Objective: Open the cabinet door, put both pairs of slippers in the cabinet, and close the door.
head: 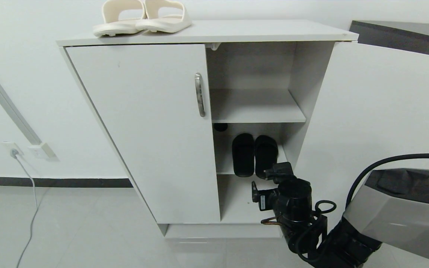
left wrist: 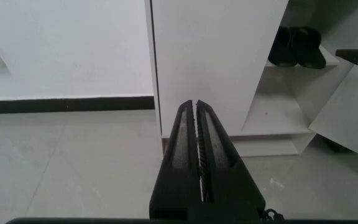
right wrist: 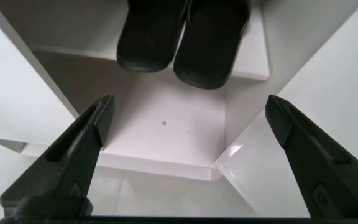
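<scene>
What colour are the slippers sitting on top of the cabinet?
Cream, close to off-white. The slippers show best in the head view.

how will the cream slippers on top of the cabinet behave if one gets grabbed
The cream slippers look like thick moulded foam, so probably light and squashy rather than floppy. Flat soles on the cabinet top suggest sliding, not rolling. They sit touching, so pulling one may drag the other.

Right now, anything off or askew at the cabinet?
Nothing spilled or damaged. Black slippers sit side by side on the middle shelf, ends seemingly just past its front edge. Cream pair is on the cabinet top, right door open.
</scene>
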